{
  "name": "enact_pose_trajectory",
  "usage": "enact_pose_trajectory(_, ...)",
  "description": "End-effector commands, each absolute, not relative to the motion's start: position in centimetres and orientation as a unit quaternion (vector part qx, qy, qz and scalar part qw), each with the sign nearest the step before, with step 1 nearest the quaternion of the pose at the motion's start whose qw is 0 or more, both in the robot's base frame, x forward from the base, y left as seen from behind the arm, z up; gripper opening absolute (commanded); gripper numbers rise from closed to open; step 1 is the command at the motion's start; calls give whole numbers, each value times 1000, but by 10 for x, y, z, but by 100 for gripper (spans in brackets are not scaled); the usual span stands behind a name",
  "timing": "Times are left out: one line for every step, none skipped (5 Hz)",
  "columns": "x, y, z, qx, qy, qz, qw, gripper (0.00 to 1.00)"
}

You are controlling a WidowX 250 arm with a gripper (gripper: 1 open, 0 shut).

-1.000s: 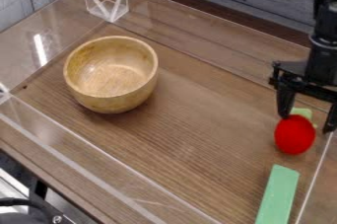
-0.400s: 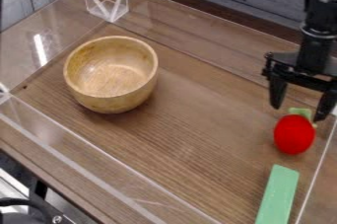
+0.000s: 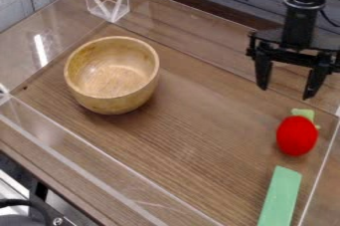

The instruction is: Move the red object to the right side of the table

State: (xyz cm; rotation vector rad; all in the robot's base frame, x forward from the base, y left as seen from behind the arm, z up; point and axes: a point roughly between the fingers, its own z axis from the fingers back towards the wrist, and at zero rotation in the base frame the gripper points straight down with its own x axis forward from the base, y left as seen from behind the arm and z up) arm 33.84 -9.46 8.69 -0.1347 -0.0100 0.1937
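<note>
Writing: I can make out no brand, label or lettering on anything in this view.
My gripper (image 3: 288, 79): black, spread wide, one finger toward the bowl side and the other toward the table's right edge; nothing is held between them.
Red object (image 3: 296, 135): resting on the tabletop near the right edge of the picture, below my gripper in the view and apart from it; rounded and bright red.
Pale green bit (image 3: 305, 117): at the upper end of the red object, on the side toward my gripper; I cannot tell whether it is joined on.
Light green block (image 3: 280, 198): long and flat, lying near the red object, farther down the picture, with its lower end close to the frame's bottom edge.
Wooden bowl (image 3: 113, 75): round, light tan, upright on the left part of the table, well apart from the red object; I see nothing in it.
Clear folded piece (image 3: 106, 6): see-through with pale edges, up near the table's far left corner, beyond the bowl.
Table (image 3: 186, 145): brown wood grain, with a low clear edging along its left side.
In the way: between my gripper and the red object I see tabletop and the pale green bit; the block lies on the opposite side of the red object from me, and the bowl is well off to the left.
</note>
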Motion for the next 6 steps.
enact_pose_trajectory(334, -91, 104, -74, -40, 113, 990, 100)
enact_pose_trajectory(339, -97, 104, -71, -35, 90, 993, 100)
enact_pose_trajectory(344, -102, 104, -68, -29, 67, 995, 100)
enact_pose_trajectory(343, -94, 98, -66, -25, 67, 995, 100)
enact_pose_trajectory(341, -86, 92, -64, -21, 68, 995, 100)
enact_pose_trajectory(342, -86, 88, -62, -18, 73, 995, 100)
